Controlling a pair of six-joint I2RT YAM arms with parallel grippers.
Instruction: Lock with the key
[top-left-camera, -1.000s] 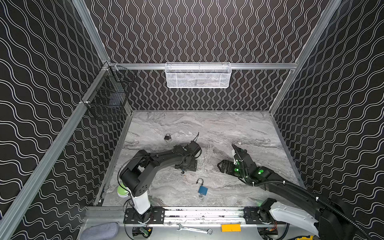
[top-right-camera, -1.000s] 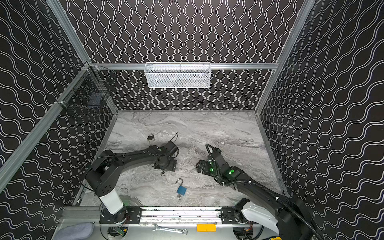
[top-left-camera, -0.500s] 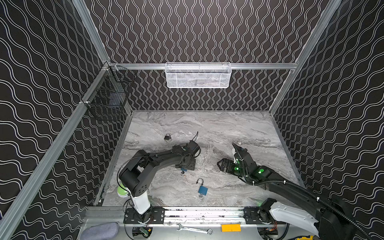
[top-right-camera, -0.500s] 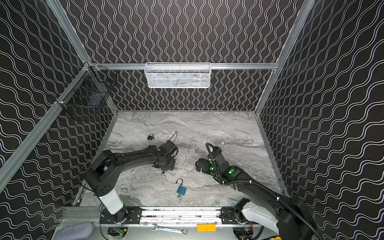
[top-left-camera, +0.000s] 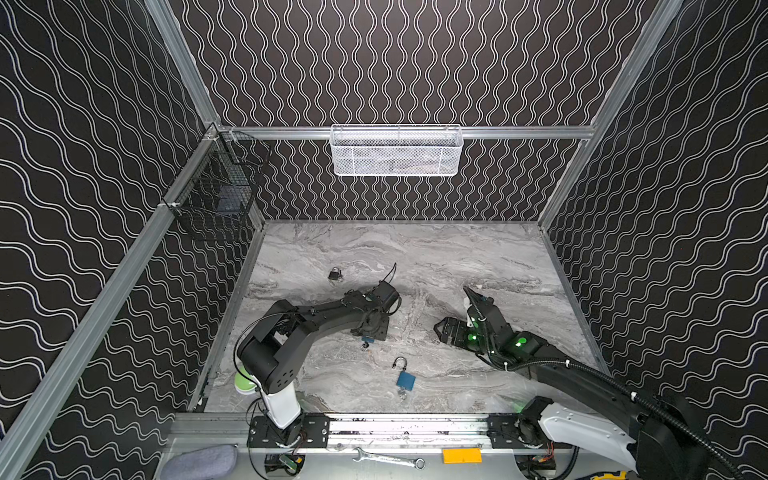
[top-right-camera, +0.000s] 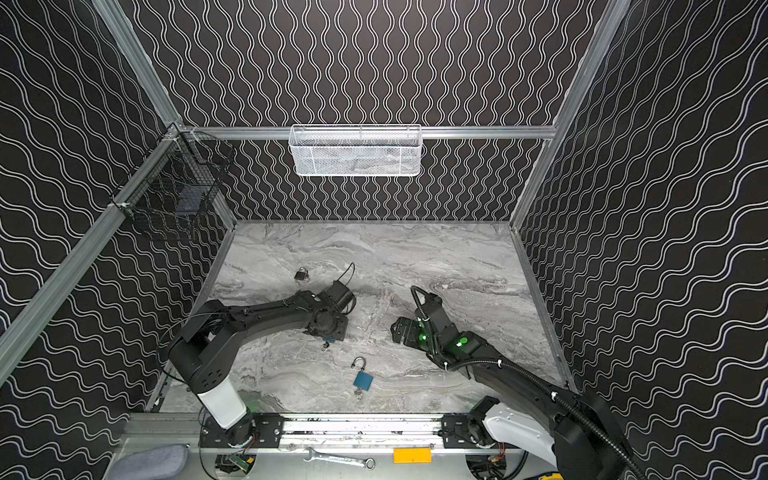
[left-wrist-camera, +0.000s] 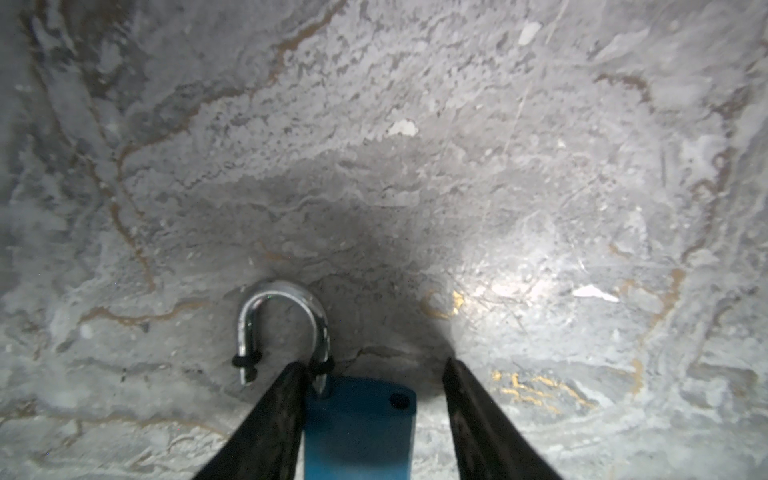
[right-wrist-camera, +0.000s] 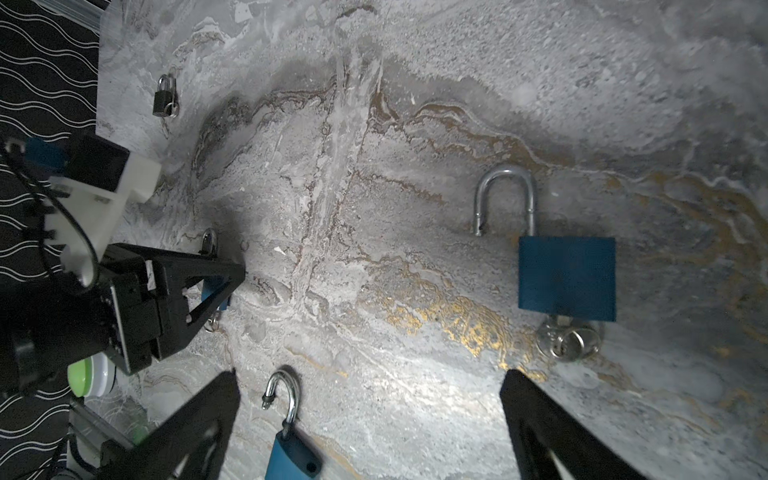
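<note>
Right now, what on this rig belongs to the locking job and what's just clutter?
Job: blue padlock, shackle open, straddled by left claw; its key.
Clutter, for now: black padlock, front padlock, wrench, cloth, white basket, black basket.

Blue padlock (left-wrist-camera: 359, 428), grey marbled tabletop (left-wrist-camera: 374, 124)

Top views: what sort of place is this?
Probably a robot test cell: patterned walls on an aluminium frame, marble-look tabletop, left arm and right arm bolted to a front rail.
</note>
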